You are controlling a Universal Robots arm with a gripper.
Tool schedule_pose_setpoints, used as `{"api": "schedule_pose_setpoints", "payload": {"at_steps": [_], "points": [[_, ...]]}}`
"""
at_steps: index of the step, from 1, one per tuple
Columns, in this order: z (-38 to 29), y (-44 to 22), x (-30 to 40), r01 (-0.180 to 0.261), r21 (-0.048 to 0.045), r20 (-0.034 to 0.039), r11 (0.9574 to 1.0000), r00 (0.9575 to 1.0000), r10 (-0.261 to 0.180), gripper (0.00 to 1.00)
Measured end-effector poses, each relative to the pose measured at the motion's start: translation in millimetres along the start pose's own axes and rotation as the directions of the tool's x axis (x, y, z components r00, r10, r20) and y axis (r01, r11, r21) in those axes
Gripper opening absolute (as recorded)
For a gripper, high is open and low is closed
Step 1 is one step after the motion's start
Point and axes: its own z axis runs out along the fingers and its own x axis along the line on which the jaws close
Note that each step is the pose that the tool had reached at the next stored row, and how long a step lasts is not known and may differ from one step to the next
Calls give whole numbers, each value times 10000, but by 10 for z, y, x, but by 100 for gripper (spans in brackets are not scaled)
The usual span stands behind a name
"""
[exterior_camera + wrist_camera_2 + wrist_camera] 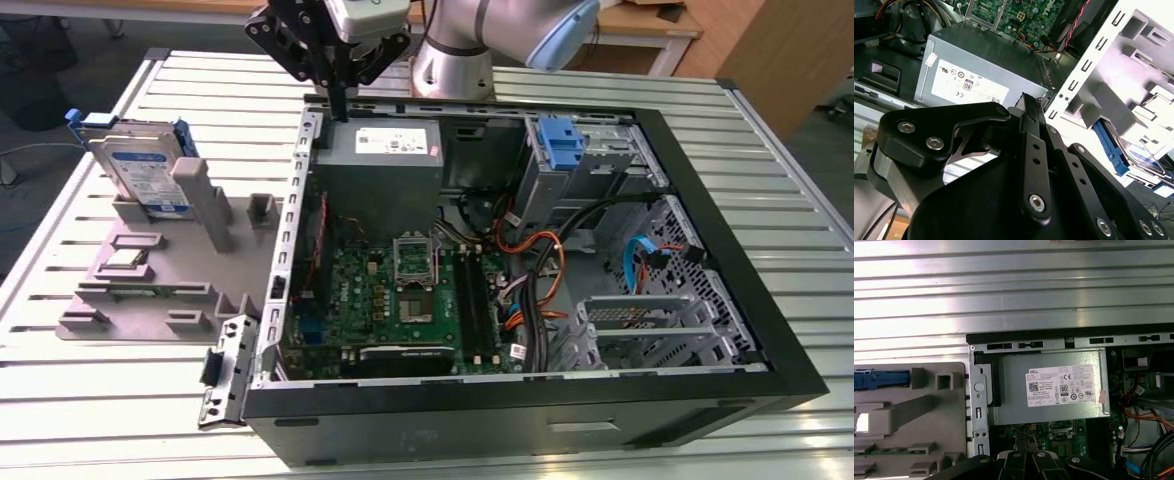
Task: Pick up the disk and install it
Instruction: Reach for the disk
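My gripper (pixel 342 108) is hanging pinched shut with nothing in it, just above the power supply (pixel 394 145) at the edge of the open case (pixel 534 405). The disk (pixel 140 172) is sitting upright in the grey rack (pixel 147 290) on the tabletop (pixel 107 400), well apart, toward the exterior view's left.

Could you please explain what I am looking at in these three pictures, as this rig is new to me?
It is one robot arm over an open computer case on a slatted metal table. The exterior view comes from a camera off the arm; both wrist views come from cameras riding on it. The end effector, its grasping part, is shut, holds nothing and hangs near the grey power supply box. The disk stands upright in a grey holder on the exterior view's left, outside the case.
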Motion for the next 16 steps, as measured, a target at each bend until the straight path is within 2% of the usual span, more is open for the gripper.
{"api": "schedule_pose_setpoints", "payload": {"at_steps": [9, 16], "points": [[0, -1, 13, -2, 0, 0, 10000, 10000, 2, 10], [0, -10, 131, 0, 0, 3, 10000, 10000, 0, 10]]}}
